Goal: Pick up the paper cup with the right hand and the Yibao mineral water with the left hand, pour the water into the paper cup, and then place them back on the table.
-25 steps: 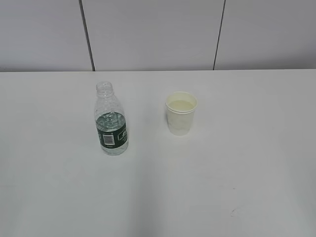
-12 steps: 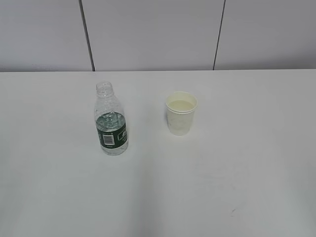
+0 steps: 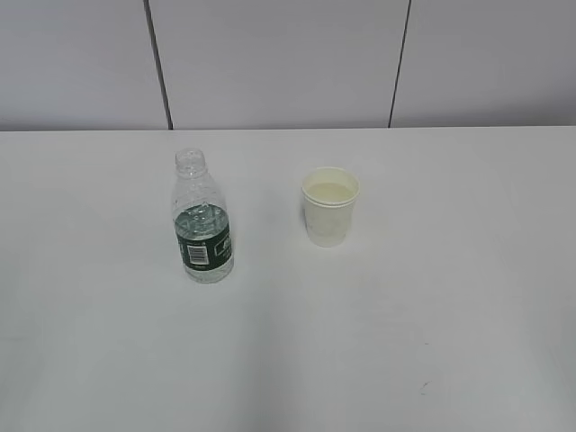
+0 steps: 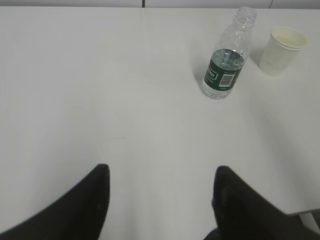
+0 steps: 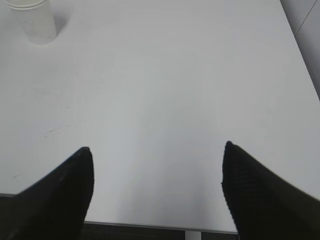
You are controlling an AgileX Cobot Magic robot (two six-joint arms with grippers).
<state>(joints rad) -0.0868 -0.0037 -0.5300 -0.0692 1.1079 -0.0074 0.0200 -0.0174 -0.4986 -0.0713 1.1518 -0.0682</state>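
The Yibao mineral water bottle (image 3: 203, 220) stands upright and uncapped on the white table (image 3: 405, 324), left of centre, partly filled with water. The white paper cup (image 3: 329, 206) stands upright to its right. Neither arm shows in the exterior view. In the left wrist view my left gripper (image 4: 161, 172) is open and empty above the near table, with the bottle (image 4: 226, 60) and cup (image 4: 282, 50) far ahead to the right. In the right wrist view my right gripper (image 5: 158, 150) is open and empty over the table's front edge, the cup (image 5: 35, 19) far ahead to the left.
A grey panelled wall (image 3: 288, 63) runs behind the table. The table's right edge (image 5: 300, 55) and front edge (image 5: 150, 226) show in the right wrist view.
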